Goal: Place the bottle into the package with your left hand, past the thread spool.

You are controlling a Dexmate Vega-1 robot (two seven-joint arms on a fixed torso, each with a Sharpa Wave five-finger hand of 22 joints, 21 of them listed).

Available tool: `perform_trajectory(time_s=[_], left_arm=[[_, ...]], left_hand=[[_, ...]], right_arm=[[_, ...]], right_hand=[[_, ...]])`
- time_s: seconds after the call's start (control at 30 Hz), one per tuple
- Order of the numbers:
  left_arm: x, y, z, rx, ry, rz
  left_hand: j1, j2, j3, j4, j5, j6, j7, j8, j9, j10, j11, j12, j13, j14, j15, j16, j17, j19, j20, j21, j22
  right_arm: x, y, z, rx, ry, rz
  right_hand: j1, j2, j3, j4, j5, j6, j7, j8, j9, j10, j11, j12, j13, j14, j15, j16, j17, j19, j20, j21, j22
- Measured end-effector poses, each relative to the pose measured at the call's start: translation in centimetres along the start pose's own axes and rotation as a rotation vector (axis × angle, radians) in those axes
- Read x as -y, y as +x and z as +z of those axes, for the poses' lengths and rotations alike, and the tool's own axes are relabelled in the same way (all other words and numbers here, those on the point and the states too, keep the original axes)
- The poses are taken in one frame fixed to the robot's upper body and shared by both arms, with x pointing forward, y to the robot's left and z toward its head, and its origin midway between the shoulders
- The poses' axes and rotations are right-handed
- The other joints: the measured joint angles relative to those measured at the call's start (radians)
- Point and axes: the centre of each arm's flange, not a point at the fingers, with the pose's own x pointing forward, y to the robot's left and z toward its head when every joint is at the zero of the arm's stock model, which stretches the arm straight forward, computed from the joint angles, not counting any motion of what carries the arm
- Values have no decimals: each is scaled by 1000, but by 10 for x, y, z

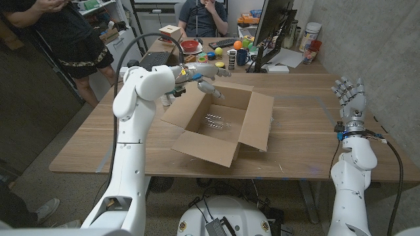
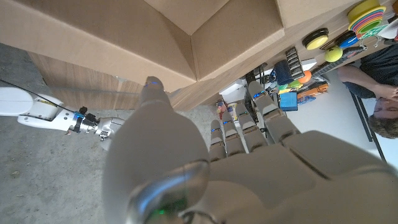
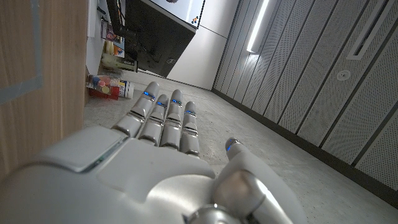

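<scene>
A red bowl (image 1: 189, 46), a dark blue mug (image 1: 241, 57) and a black keyboard (image 1: 155, 61) sit on the far wooden tabletop (image 1: 308, 124); a seated person (image 1: 203, 16) is behind.

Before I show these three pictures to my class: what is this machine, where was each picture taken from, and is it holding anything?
This is a two-armed robot standing at a wooden table, and each arm ends in a mechanical hand. The wide picture comes from a camera on its head, looking down. There the left hand hovers over an open cardboard box, while the right hand waits at the table's right side, fingers up. The other two pictures come from wrist cameras, each looking along the palm of its own hand, so they appear turned: one shows the left hand, the other the right hand. Both hands hold nothing. Several small shiny items lie inside the box, too small to identify.
</scene>
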Motion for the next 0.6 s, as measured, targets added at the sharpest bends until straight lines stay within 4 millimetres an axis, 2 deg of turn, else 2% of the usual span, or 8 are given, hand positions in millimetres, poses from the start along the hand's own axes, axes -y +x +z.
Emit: perform_trajectory(time_s=[0.2,0.6], left_arm=[[-10,-8,-3,13,-18,85],[-26,-27,-14,26,-74,209]], left_hand=[[-13,-13,-17,1,0,11,10,0,0,15,-4,0,-1,21,-11,0,0,10,-3,0,0],[-25,-25,-35,9,0,21,0,0,0,27,-5,0,-1,36,-18,0,0,25,-7,0,0]], right_arm=[[0,1,0,1,-1,-3],[-1,3,-2,0,-3,-5]], right_hand=[[0,0,0,0,0,0,0,0,0,0,0,0,0,0,0,0,0,0,0,0,0],[0,0,0,0,0,0,0,0,0,0,0,0,0,0,0,0,0,0,0,0,0]])
